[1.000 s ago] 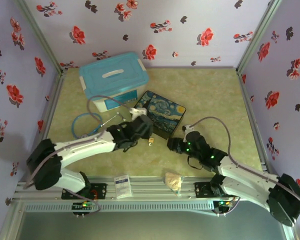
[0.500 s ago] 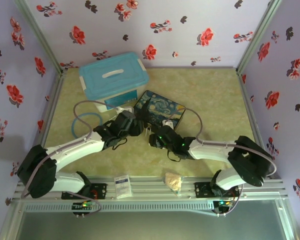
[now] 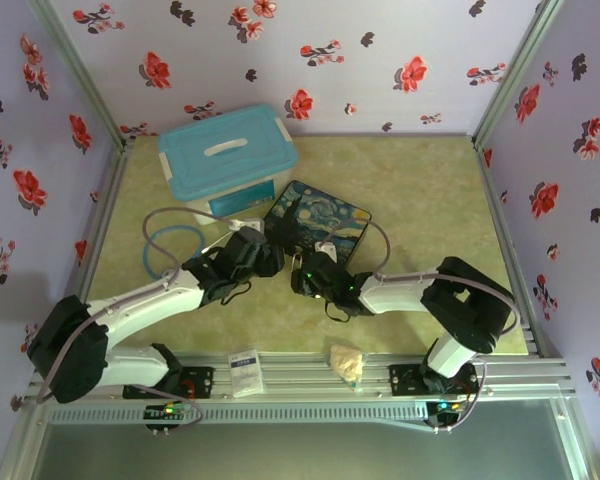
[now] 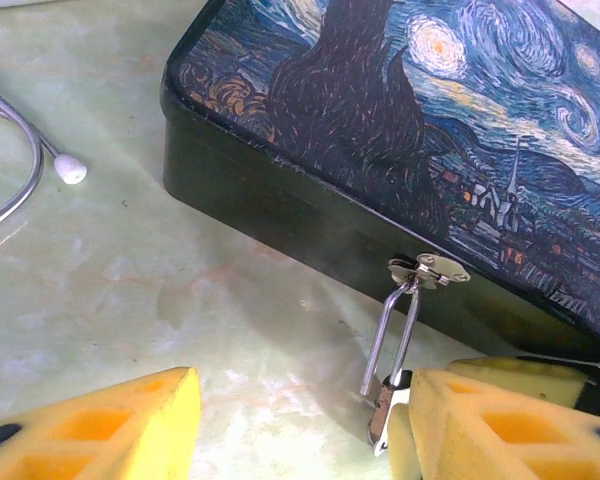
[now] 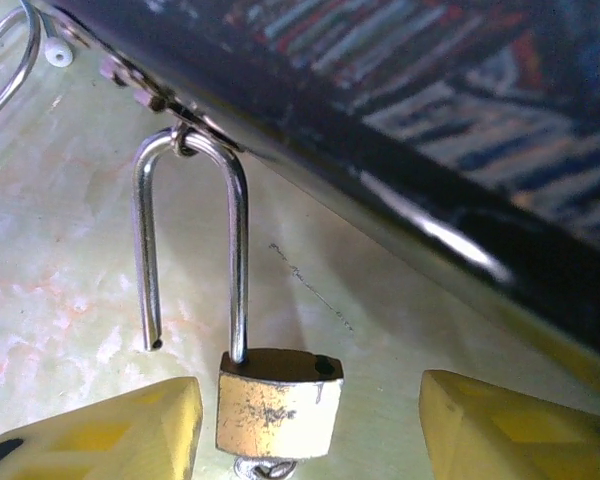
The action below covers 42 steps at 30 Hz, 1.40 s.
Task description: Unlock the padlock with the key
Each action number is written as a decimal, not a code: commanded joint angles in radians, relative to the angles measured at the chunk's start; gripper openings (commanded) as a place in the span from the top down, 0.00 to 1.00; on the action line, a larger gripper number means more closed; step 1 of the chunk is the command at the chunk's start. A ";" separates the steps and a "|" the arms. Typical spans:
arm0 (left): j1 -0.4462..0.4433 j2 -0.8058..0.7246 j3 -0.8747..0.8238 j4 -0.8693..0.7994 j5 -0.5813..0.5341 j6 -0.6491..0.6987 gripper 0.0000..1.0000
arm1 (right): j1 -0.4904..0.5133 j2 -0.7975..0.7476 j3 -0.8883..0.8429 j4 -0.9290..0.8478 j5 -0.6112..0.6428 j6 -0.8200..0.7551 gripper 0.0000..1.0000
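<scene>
The right claw (image 5: 305, 410) had swung in to straddle the padlock (image 5: 278, 400) hanging at the painted box's (image 4: 400, 120) 7 o'clock side, it and the left claw (image 4: 300, 400) both gaping empty, one leg of the shackle (image 5: 238, 250) free, seemingly unlocked.

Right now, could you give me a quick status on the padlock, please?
Left gripper open, right gripper open, straddling the padlock. Shackle end out of body, looped through starry-night box clasp. Nothing in the way.

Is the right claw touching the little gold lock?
Apart. In the right wrist view, bare table shows between the padlock and each of the yellow fingers of the right gripper.
</scene>
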<state>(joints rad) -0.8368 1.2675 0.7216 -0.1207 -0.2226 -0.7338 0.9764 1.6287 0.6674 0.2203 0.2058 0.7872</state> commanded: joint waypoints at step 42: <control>0.033 0.372 0.302 0.128 -0.047 0.221 0.34 | -0.019 -0.217 -0.224 -0.069 0.155 0.301 0.74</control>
<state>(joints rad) -0.8112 1.6146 0.9771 -0.0170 -0.2146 -0.5716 0.9619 1.3983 0.4541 0.1307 0.3122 1.0199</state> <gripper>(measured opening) 0.655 0.270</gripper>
